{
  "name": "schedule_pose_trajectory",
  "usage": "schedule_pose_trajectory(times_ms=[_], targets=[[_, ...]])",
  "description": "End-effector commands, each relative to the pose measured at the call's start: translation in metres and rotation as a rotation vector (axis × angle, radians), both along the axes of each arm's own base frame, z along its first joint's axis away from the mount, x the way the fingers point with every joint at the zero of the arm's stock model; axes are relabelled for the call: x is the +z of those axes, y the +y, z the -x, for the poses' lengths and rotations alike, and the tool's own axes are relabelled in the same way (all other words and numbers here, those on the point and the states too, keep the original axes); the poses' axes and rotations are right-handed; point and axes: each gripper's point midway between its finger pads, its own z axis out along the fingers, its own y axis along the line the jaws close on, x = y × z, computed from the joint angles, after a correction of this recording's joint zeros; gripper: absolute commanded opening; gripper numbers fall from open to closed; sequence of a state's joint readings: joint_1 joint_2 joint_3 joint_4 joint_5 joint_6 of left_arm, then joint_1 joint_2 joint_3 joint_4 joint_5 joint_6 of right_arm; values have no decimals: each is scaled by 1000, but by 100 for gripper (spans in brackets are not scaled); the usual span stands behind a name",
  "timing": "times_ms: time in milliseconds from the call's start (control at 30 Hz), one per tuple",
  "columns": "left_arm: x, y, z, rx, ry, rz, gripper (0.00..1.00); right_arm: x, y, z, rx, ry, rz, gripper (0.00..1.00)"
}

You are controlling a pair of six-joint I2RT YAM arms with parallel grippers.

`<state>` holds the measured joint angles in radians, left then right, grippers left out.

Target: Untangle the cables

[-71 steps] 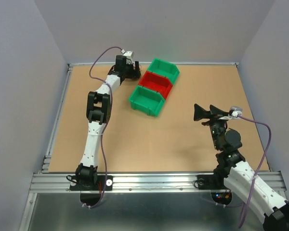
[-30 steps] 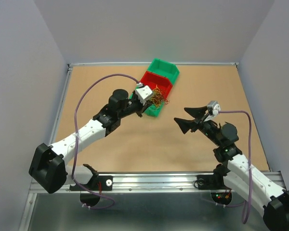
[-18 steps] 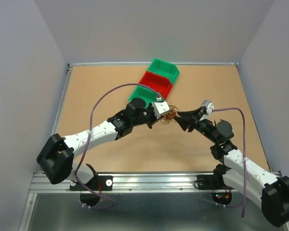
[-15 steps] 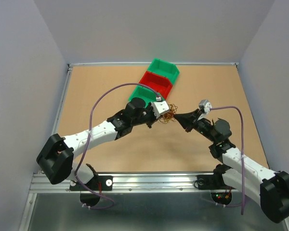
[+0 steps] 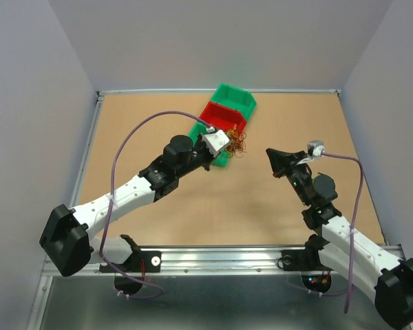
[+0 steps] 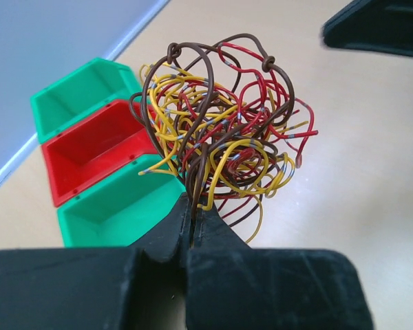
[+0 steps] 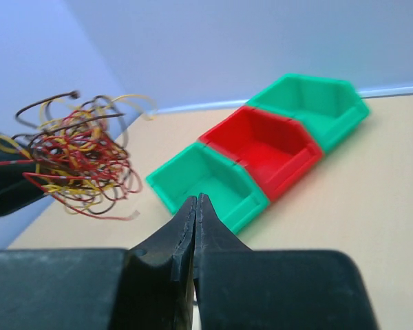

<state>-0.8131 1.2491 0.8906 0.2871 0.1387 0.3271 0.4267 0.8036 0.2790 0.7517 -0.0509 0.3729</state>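
Observation:
The cables are one tangled clump (image 6: 220, 130) of thin brown, red and yellow wires, held up in the air. My left gripper (image 6: 193, 206) is shut on a few strands at the clump's lower end. From above, the clump (image 5: 235, 144) hangs over the right edge of the near green bin, in front of the left gripper (image 5: 226, 149). My right gripper (image 5: 270, 153) is to the right of the clump and apart from it. In the right wrist view its jaws (image 7: 196, 201) are pressed together with nothing between them, and the clump (image 7: 76, 158) floats to the left.
Three bins stand in a diagonal row at the back: near green bin (image 5: 208, 139), red bin (image 5: 224, 117), far green bin (image 5: 235, 98). They show as green bin (image 7: 210, 180), red bin (image 7: 265, 146) and green bin (image 7: 310, 103) just beyond the right fingertips. A tan tabletop (image 5: 158, 220) lies below.
The grippers met at mid-table and the right one shut. Now they have parted: the left has carried the clump back toward the bins and the right has drawn away to the right.

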Motion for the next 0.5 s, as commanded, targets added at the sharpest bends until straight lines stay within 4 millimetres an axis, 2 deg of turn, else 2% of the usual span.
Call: schedule_pose_trajectory(times_ms=[0,33,67,100,133,167,200,233,267,300,367,467], targets=[[31,15,-17,67,-38,104,0,-7,-49,-12,-274,54,-114,0],[30,15,-17,57,-32,99,0,-9,-46,-9,-255,49,-104,1],[29,13,-15,38,-31,96,0,-2,-42,-3,-219,13,-79,2],[28,10,-11,10,-31,89,0,1,-33,1,-165,-2,-72,17],[27,4,-3,-48,-24,87,0,4,-25,7,-109,-32,-33,39],[22,1,-1,-73,-10,75,0,9,-2,21,39,-79,4,74],[21,-1,2,-90,-3,73,0,12,9,30,111,-112,29,84],[18,-3,3,-103,9,64,0,14,26,44,232,-160,70,90],[18,-4,3,-105,12,60,0,15,26,43,230,-168,74,92],[16,-6,1,-109,18,54,0,16,38,55,325,-192,102,94],[12,-9,5,-136,36,44,0,11,50,61,408,-193,129,94],[6,-16,12,-186,61,32,0,6,57,56,444,-179,145,92]])
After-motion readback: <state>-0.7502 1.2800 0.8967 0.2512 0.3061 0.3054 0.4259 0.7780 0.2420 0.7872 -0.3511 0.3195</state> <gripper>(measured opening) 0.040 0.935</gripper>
